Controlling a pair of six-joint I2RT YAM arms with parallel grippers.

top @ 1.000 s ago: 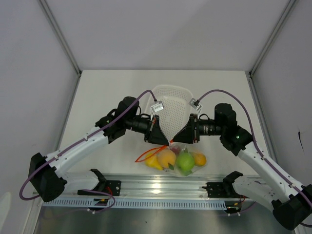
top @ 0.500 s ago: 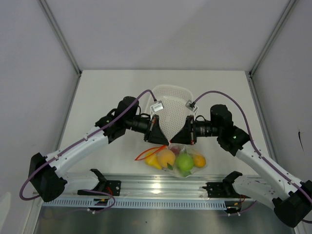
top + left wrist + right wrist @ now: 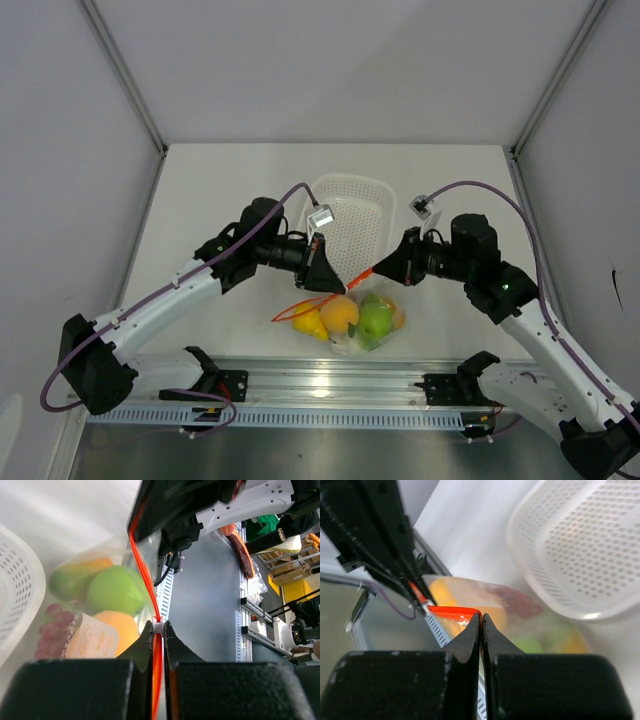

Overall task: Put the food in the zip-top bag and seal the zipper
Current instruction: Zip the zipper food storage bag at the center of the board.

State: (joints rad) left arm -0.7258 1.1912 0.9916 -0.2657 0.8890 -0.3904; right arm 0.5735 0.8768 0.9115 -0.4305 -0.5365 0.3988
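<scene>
Right now my left gripper (image 3: pixel 338 289) is clenched on the zipper (image 3: pixel 358 276), and my right gripper (image 3: pixel 378 268) is pinched shut on the same orange-red strip just beside it, so the strip runs straight between the two. The zip-top bag (image 3: pixel 351 342) sits below them near the front of the surface (image 3: pixel 220 190), holding the green apple (image 3: pixel 375 320) and mango (image 3: pixel 340 313), just in front of the white basket (image 3: pixel 350 215).
</scene>
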